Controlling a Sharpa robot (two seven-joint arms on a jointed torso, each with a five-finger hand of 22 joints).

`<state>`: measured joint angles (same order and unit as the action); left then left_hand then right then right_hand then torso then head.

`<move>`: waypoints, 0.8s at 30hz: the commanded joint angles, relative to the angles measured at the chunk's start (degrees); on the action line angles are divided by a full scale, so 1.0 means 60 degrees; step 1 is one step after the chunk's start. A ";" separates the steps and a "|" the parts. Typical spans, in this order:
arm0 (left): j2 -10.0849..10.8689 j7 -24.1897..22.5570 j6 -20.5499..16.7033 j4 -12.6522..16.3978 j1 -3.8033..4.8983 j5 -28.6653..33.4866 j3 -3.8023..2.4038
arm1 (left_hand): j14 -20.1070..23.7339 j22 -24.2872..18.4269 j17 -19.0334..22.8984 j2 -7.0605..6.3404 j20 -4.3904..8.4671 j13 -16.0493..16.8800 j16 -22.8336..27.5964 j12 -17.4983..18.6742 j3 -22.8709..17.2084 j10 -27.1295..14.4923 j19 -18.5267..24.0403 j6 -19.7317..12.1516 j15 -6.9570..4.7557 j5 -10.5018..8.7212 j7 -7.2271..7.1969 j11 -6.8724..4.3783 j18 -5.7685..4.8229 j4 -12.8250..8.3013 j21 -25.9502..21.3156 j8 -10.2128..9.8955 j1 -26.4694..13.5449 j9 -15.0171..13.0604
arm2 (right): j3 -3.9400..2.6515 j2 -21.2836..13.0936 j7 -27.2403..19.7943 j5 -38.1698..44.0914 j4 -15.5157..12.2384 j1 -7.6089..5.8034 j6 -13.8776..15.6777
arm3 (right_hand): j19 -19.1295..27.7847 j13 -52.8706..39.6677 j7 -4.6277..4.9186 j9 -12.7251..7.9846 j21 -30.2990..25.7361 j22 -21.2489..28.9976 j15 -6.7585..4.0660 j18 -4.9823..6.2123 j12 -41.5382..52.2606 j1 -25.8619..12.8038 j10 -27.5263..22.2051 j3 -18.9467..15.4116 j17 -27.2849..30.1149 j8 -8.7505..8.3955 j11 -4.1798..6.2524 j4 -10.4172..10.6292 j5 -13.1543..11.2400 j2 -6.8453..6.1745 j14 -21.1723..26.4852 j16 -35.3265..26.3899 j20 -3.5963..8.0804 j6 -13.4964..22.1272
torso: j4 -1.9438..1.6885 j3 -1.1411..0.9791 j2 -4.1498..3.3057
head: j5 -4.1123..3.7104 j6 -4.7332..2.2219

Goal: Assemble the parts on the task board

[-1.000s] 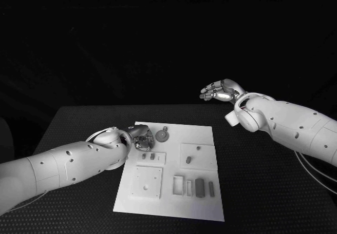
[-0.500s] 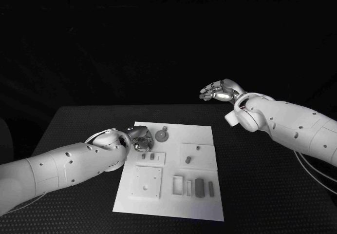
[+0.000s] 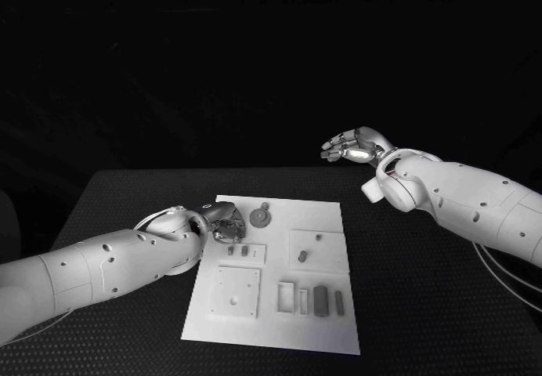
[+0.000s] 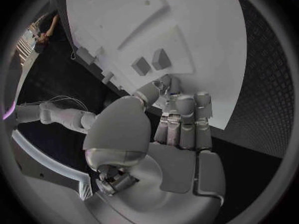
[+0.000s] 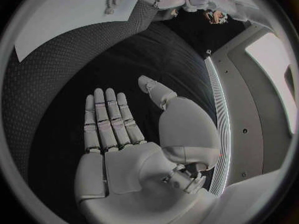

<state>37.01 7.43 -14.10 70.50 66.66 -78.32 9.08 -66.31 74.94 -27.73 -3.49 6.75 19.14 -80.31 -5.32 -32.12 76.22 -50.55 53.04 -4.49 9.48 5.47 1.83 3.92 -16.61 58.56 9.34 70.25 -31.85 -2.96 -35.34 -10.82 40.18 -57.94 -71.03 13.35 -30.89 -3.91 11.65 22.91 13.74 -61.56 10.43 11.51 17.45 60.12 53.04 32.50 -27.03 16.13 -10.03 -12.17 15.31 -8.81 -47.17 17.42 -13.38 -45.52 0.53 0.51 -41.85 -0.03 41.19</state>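
White task board [image 3: 327, 215] lies right under the left robot hand [image 3: 226, 222], fingers loosely curled, grip unclear; right robot hand [image 3: 353, 147] hangs open, well apart.

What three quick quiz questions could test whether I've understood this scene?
1. True or false: the right hand holds a part.
2. Which hand is over the board? A) left B) right C) both
3. Fill in: the round part lies near the board's ____ edge, seen from the robot.

Key:
1. False: it is raised beyond the table, fingers apart, holding nothing.
2. A: the left hand is at the board's far left corner; whether it holds anything cannot be told.
3. Far.
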 commanded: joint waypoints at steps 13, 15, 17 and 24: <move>0.0158 0.0110 0.0065 -0.0214 -0.0070 -0.0010 0.0039 | -0.0013 0.0139 0.0020 -0.0105 0.0535 0.0025 0.0016 0.0015 -0.0018 0.0035 0.0002 -0.0145 -0.0012 -0.0022 -0.0026 0.0002 0.0105 -0.0013 0.0046 -0.0053 0.0110 0.0039 | -0.0004 -0.0052 -0.0055 -0.0002 -0.0007 0.0017 -0.0098 | 0.0018 -0.0002 0.0007 -0.0012 -0.0040 -0.0019 0.0026 -0.0054 -0.0046 -0.0021 0.0040 -0.0010 0.0010 0.0047 0.0003 0.0004 0.0027 0.0037 0.0062 -0.0016 -0.0016 0.0050 | -0.0009 -0.0009 0.0003 | -0.0004 -0.0039; 0.0186 0.0084 -0.0039 -0.0279 -0.0068 0.0031 0.0028 | -0.0009 0.0139 0.0026 -0.0100 0.0534 0.0033 0.0019 0.0019 -0.0023 0.0030 0.0002 -0.0100 -0.0008 -0.0017 0.0004 0.0006 0.0102 -0.0003 0.0044 -0.0018 0.0130 0.0034 | -0.0004 -0.0073 -0.0048 0.0008 -0.0006 0.0021 -0.0109 | 0.0018 -0.0003 0.0007 -0.0015 -0.0047 -0.0028 0.0041 -0.0051 -0.0048 0.0011 0.0045 -0.0001 0.0013 0.0051 0.0000 -0.0021 0.0016 0.0035 0.0062 -0.0015 -0.0014 0.0049 | -0.0003 -0.0009 0.0002 | -0.0001 -0.0051; 0.0221 0.0066 -0.0237 -0.0360 -0.0065 0.0281 0.0009 | -0.0009 0.0138 0.0031 -0.0087 0.0530 0.0043 0.0020 0.0019 -0.0017 0.0035 0.0001 -0.0035 -0.0006 -0.0016 0.0047 0.0007 0.0096 0.0006 0.0044 0.0030 0.0116 0.0026 | -0.0004 -0.0106 -0.0033 0.0030 -0.0014 0.0028 -0.0131 | 0.0015 -0.0004 0.0006 -0.0017 -0.0052 -0.0036 0.0050 -0.0050 -0.0049 0.0040 0.0052 0.0007 0.0016 0.0056 -0.0002 -0.0043 0.0000 0.0037 0.0060 -0.0012 -0.0013 0.0044 | 0.0005 -0.0007 0.0001 | -0.0002 -0.0059; 0.0211 -0.0219 -0.0892 -0.0922 -0.0029 0.2528 -0.0178 | 0.0086 0.0105 0.0134 -0.0014 0.0508 0.0058 0.0177 0.0092 0.0000 -0.0068 0.0016 0.0543 0.0040 -0.0111 0.0327 0.0055 0.0072 0.0067 -0.0018 0.0429 -0.0126 -0.0126 | -0.0003 -0.0247 0.0033 0.0480 -0.0150 0.0084 -0.0285 | -0.0028 -0.0011 -0.0018 -0.0016 -0.0056 -0.0078 0.0057 -0.0036 -0.0040 0.0140 0.0106 0.0033 0.0015 0.0095 -0.0001 -0.0126 -0.0075 0.0071 0.0016 0.0021 -0.0014 -0.0010 | 0.0009 -0.0006 0.0005 | -0.0007 -0.0116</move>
<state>38.29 6.68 -16.85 65.52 66.53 -72.14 8.00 -66.10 74.93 -27.02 -3.58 6.74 19.43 -79.55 -5.02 -32.12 76.04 -50.56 55.95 -4.28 9.04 7.42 1.86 3.82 -16.61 58.56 11.62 69.89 -32.57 -2.96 -36.75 -10.66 40.75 -58.56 -70.58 13.09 -30.89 -3.91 11.65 22.86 13.74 -61.98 10.63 11.51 17.46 60.50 53.29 32.61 -26.97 16.41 -10.03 -12.62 15.06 -8.44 -46.97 17.42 -13.38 -45.52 0.54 0.47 -41.84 -0.05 40.59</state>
